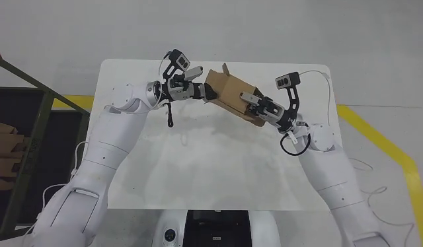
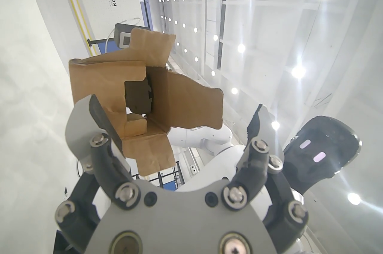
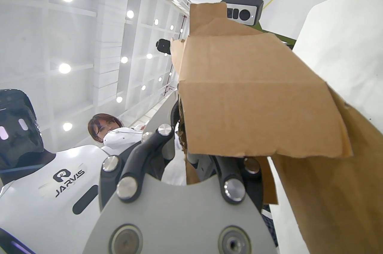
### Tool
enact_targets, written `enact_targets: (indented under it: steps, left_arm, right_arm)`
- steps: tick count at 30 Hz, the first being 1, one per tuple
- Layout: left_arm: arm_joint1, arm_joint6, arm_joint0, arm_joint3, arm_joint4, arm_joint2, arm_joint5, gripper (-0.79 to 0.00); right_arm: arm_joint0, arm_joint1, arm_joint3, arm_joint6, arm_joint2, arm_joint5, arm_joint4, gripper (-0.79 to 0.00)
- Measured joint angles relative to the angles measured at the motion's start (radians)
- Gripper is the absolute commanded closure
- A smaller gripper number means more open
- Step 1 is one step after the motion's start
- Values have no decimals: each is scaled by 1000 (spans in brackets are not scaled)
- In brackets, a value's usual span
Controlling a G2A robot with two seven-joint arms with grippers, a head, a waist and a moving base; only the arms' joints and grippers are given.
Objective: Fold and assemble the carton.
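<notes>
My right gripper (image 1: 254,107) is clamped on one end of the carton (image 1: 228,88), holding it tilted in the air over the far half of the table (image 1: 198,174). My left gripper (image 2: 176,105) is spread wide at the other end, with a loose flap (image 2: 194,105) between its fingers (image 2: 100,117). To fold well, I judge I should hold the right grip firm, press the flap along its crease, and not crush the frayed board.
</notes>
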Motion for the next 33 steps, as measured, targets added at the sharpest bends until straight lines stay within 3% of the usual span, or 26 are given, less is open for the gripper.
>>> enact_targets:
  steps: [33]
  left_arm:
    - [-7, -31, -38, 62, 4, 14, 17, -785]
  right_arm:
    - [24, -8, 62, -11, 7, -7, 38, 0]
